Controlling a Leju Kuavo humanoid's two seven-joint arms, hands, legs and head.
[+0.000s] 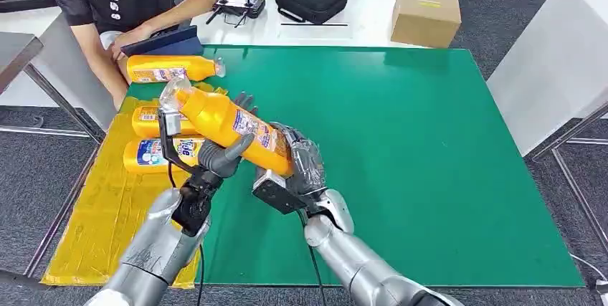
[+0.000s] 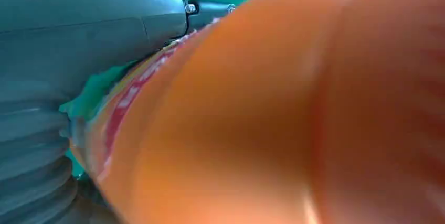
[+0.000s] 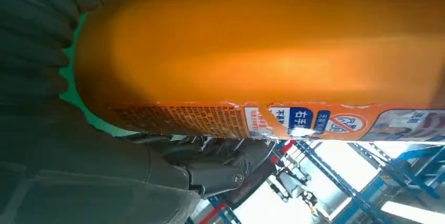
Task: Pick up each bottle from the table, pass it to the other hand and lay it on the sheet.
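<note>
Both hands on one orange bottle (image 1: pixel 228 121): left hand (image 1: pixel 224 150) open around mid-body, right hand (image 1: pixel 295 157) wraps its base. Green mat (image 1: pixel 430 177) open right of the right hand; yellow sheet (image 1: pixel 93 227) left.

A green table (image 1: pixel 430 163) carries a yellow sheet (image 1: pixel 100 227) along its left edge; two orange bottles (image 1: pixel 154 137) lie on the sheet, a third orange bottle (image 1: pixel 168 69) at the table's far corner

Bottle (image 2: pixel 294 108) blurred, edge-cropped.
</note>
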